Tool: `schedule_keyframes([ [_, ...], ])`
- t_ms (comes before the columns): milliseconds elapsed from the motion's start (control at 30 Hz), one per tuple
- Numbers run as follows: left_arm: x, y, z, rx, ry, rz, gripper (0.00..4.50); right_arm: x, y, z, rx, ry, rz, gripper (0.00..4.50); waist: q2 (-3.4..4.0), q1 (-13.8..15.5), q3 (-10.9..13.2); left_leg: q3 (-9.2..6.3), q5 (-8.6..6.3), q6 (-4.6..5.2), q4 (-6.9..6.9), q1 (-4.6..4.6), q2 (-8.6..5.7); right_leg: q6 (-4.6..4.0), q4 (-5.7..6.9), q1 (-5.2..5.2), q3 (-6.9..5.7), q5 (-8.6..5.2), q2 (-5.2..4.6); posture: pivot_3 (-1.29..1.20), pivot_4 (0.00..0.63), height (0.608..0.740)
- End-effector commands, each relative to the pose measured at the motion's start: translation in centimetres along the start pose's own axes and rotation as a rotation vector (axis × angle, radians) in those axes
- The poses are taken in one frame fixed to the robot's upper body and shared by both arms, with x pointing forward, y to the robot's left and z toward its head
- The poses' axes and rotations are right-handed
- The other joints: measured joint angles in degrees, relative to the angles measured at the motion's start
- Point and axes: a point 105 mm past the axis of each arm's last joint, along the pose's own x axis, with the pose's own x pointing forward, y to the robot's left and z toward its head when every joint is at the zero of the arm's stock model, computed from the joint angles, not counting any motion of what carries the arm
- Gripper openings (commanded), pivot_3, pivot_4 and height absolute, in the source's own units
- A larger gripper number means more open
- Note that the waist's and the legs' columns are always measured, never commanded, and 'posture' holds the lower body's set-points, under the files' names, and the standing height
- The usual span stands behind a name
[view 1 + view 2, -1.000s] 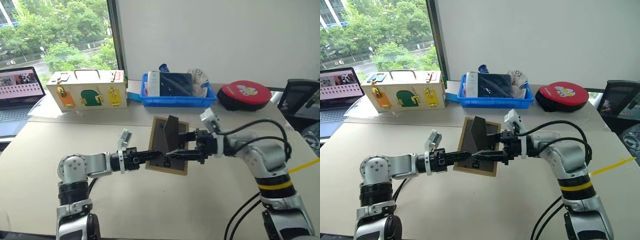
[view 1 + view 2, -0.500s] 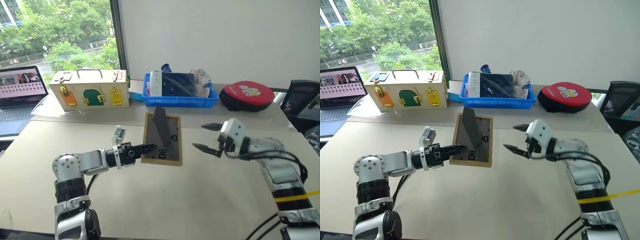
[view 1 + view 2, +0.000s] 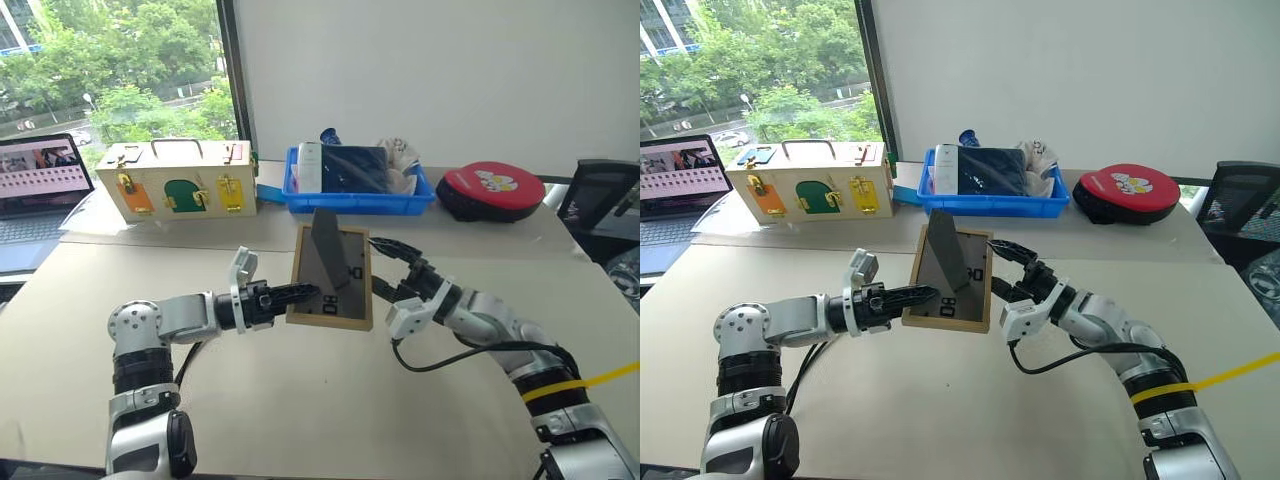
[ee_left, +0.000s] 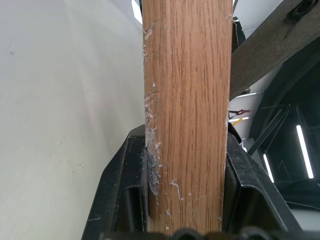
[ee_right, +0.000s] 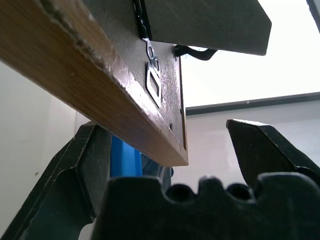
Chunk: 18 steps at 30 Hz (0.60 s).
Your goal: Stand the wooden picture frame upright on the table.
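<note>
A wooden picture frame [image 3: 330, 278] is held in the air above the middle of the beige desk [image 3: 300, 410], its dark grey back panel and folded-out stand [image 3: 328, 252] facing the camera. The left gripper [image 3: 296, 294] pinches the frame's left edge, its black fingers [image 4: 242, 175] pressed against both faces of the light oak moulding. The right gripper [image 3: 388, 268] stands spread at the frame's right edge, one finger on either side of the upper part, and no contact is visible yet.

The frame hangs from a single narrow pinch on one side, tilted and clear of the desk. The likeliest trouble from here is the frame pivoting or slipping in that grip, since the smooth, lightly scuffed wood offers little purchase. If the right gripper nudges the edge while it closes, it could twist the frame out of line. The thin, flat stand looks easy to fold back, so a set-down with the stand poorly splayed would probably leave the frame toppling onto its face.

Along the far edge of the desk sit a cream wooden box with coloured doors [image 3: 180, 181], a blue plastic bin [image 3: 357, 199] and a round red case [image 3: 491, 191]. A laptop [image 3: 38, 185] stands at the far left corner.
</note>
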Motion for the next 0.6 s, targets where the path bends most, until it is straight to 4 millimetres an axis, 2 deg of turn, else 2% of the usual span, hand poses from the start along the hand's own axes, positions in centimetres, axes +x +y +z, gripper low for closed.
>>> schedule_keyframes([
  [33, 0.3, -0.5, -0.5, 0.052, 0.03, 0.013, 1.15, 1.0, -2.2, 1.2, -0.02, -0.09, -0.105, 3.19, 0.0, 0.2, 0.0, -0.01, 0.0, -0.01, 0.0, 0.0, -0.01, 0.0, 0.0, 0.01, -0.02, 0.0, -0.01, 0.0, 0.15, 0.723],
  [133, 0.1, -0.6, -0.6, 0.075, 0.031, 0.015, 1.15, 1.0, -2.2, 1.3, -0.02, -0.099, -0.107, 2.15, 0.0, 0.3, 0.0, -0.03, 0.01, -0.01, 0.0, 0.0, -0.04, 0.0, 0.0, 0.02, -0.02, 0.0, -0.04, 0.0, 0.15, 0.723],
  [167, 0.0, -0.7, -0.5, 0.073, 0.025, 0.007, 2.21, 1.0, -2.2, 1.3, -0.019, -0.101, -0.108, 1.74, 0.0, 0.3, 0.0, -0.03, 0.01, -0.01, 0.0, 0.0, -0.06, 0.0, 0.0, 0.02, -0.02, 0.0, -0.05, 0.0, 0.15, 0.723],
  [200, -0.1, -0.8, -0.4, 0.07, 0.02, 0.0, 2.36, 1.0, -2.2, 1.3, -0.018, -0.102, -0.109, 1.61, 0.0, 0.3, 0.0, -0.05, 0.01, -0.01, 0.0, 0.0, -0.06, 0.0, 0.0, 0.02, -0.05, 0.0, -0.05, 0.0, 0.15, 0.723],
  [267, -0.3, -0.8, -0.3, 0.073, 0.011, 0.001, 3.14, 0.9, -2.2, 1.2, -0.015, -0.104, -0.109, 1.27, 0.0, 0.2, 0.0, -0.09, 0.02, -0.01, 0.0, 0.0, -0.07, 0.0, 0.0, 0.03, -0.06, 0.0, -0.05, 0.0, 0.15, 0.723],
  [300, -0.8, -0.9, 0.2, 0.095, -0.015, 0.015, 3.4, 0.8, -2.2, 1.0, -0.003, -0.098, -0.106, 1.27, 0.0, 0.2, 0.0, -0.1, 0.02, 0.0, 0.0, 0.0, -0.07, 0.0, 0.01, 0.03, -0.06, 0.0, -0.05, 0.0, 0.15, 0.723],
  [400, -3.3, -1.0, 3.5, 0.225, -0.224, 0.087, 4.43, 0.5, -2.8, -0.1, 0.066, -0.059, -0.123, 1.27, 0.0, -0.1, 0.0, -0.12, 0.03, -0.02, -0.01, 0.0, -0.07, 0.0, 0.01, 0.04, -0.08, 0.0, -0.05, 0.0, 0.15, 0.723],
  [467, -4.9, -1.2, 4.3, 0.28, -0.285, 0.093, 4.43, 0.5, -2.9, -0.7, 0.138, -0.038, -0.119, 1.27, 0.0, -0.4, 0.0, -0.15, 0.07, -0.07, -0.04, 0.01, -0.07, -0.01, 0.01, 0.05, -0.11, 0.0, -0.05, 0.0, 0.15, 0.723],
  [533, -5.9, -1.3, 4.2, 0.326, -0.291, 0.093, 4.43, 0.8, -3.0, -1.1, 0.231, -0.032, -0.103, 1.27, 0.0, -0.7, 0.0, -0.15, 0.07, -0.08, -0.08, 0.05, -0.08, -0.01, 0.01, 0.08, -0.1, 0.0, -0.05, 0.0, 0.15, 0.723],
  [600, -6.8, -1.6, 4.2, 0.353, -0.305, 0.078, 4.43, 1.4, -2.9, -1.5, 0.407, -0.02, -0.079, 1.27, 0.01, -0.7, 0.0, -0.15, 0.07, -0.06, -0.12, 0.08, -0.09, -0.01, 0.0, 0.11, -0.11, 0.0, -0.06, 0.0, 0.15, 0.723],
])
